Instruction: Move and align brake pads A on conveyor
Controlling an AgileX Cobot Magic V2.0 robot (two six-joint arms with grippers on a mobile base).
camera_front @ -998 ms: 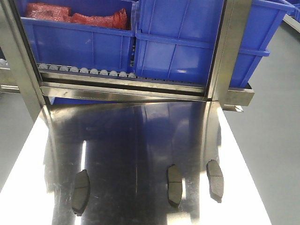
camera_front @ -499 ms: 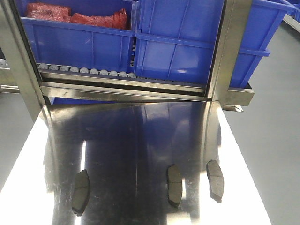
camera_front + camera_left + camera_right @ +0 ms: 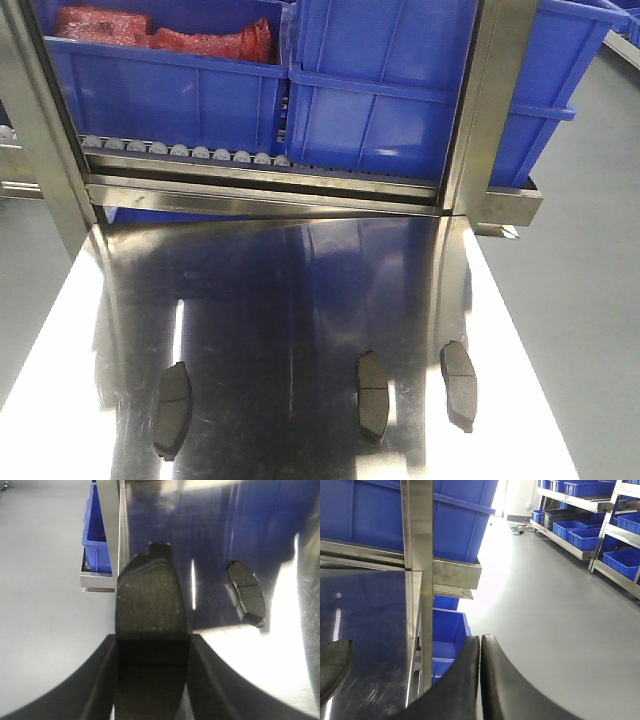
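Note:
Three brake pads lie on the shiny steel tabletop [image 3: 290,300] in the front view: one at the left [image 3: 172,408], one in the middle [image 3: 371,394], one at the right [image 3: 459,384]. Neither gripper shows in that view. In the left wrist view my left gripper [image 3: 152,647] is shut on a fourth brake pad [image 3: 151,605], held over the table's left edge. Another pad [image 3: 245,593] lies on the steel to its right. My right gripper [image 3: 480,640] is shut and empty, hanging over the floor off the table's right side, with a pad's end [image 3: 332,667] at the frame's left. The conveyor is behind the table.
Blue bins [image 3: 390,90] stand on a rack behind the table, one holding red bags [image 3: 170,35]. A row of small grey rollers [image 3: 180,151] runs under them. Steel uprights [image 3: 495,110] flank the rack. Grey floor [image 3: 560,610] lies on both sides, with more bin shelves [image 3: 585,515] far right.

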